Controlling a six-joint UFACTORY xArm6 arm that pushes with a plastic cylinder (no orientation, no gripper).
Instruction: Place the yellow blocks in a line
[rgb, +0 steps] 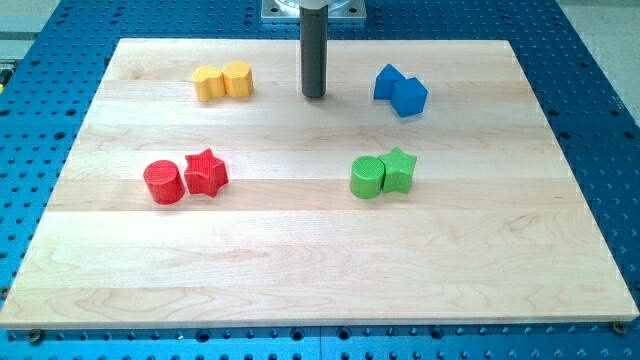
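Two yellow blocks sit touching near the view's top left: a rounded, heart-like yellow block (209, 84) on the left and a yellow hexagonal block (238, 79) on the right. My tip (314, 96) rests on the wooden board (320, 270) to the right of the yellow pair, with a clear gap between it and the hexagonal block. The tip touches no block.
Two blue blocks (400, 91) touch at the top right of the tip. A red cylinder (164, 182) and a red star (206, 172) sit at the left. A green cylinder (367, 177) and a green star (398, 168) sit right of centre.
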